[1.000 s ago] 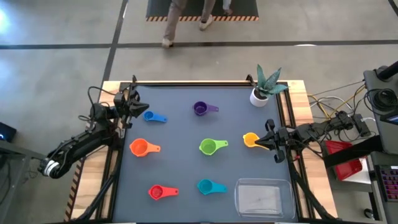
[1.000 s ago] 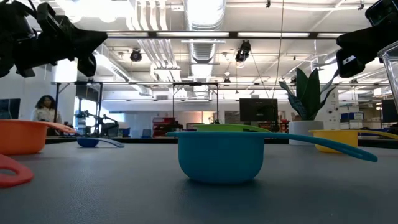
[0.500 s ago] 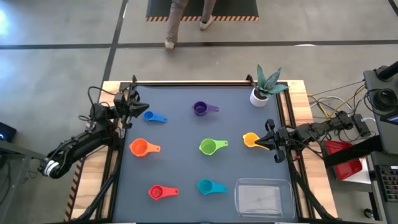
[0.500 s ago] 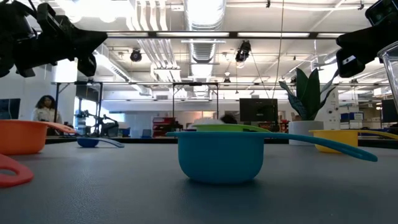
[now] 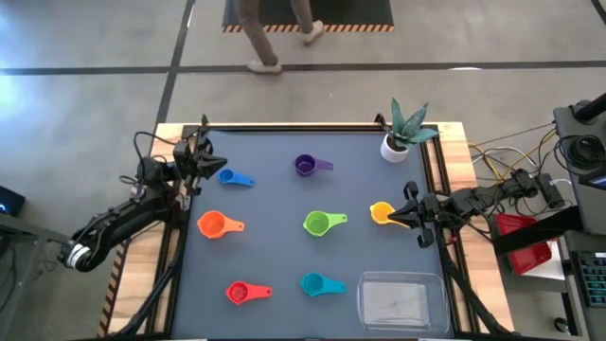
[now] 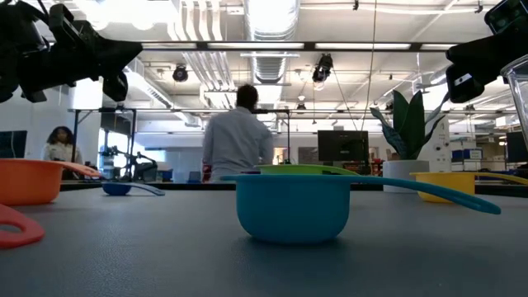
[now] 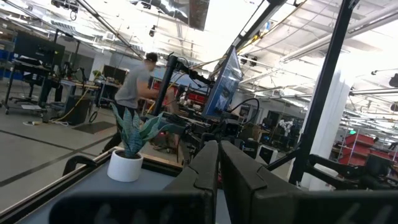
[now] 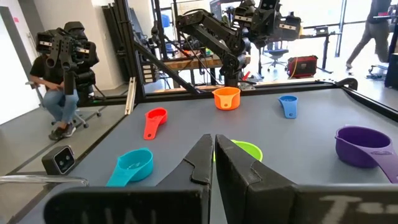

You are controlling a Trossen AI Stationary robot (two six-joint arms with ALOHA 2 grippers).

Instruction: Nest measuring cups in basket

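Cups: seven measuring cups (image 5: 316, 224) scattered mid-frame.
Basket: basket (image 5: 401, 301), lower right.
Left gripper (image 5: 204, 156): upper left, fingers together, holding nothing.
Right gripper (image 5: 410, 212): right, fingers together, holding nothing.

left end effector (image 7: 219, 163) closed; white plant pot (image 7: 125, 165) ahead; person (image 7: 138, 84) walking beyond

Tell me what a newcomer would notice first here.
Seven bright plastic measuring cups lie scattered over the dark table, none nested. The clear rectangular plastic basket sits empty at the near right corner. The left gripper and right gripper wait shut at the table's sides.
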